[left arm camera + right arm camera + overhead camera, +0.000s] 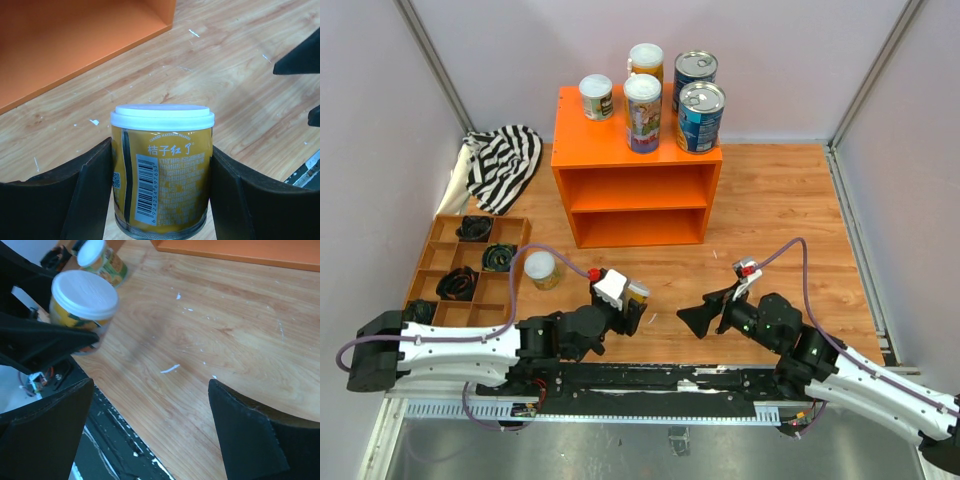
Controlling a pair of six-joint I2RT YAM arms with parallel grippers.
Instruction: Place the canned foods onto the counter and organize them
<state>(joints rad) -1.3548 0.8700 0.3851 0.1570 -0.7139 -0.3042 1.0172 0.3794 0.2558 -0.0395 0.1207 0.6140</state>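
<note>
Left gripper clamped on white-lidded yellow mandarin can, lower centre of top view. Right gripper fingers wide apart above wooden tabletop.

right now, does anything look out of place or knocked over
Nothing is tipped or spilled. Two small cans are not on the counter: one upright in the left gripper, one standing on the table by the tray. A striped cloth lies crumpled in the far left corner.
</note>
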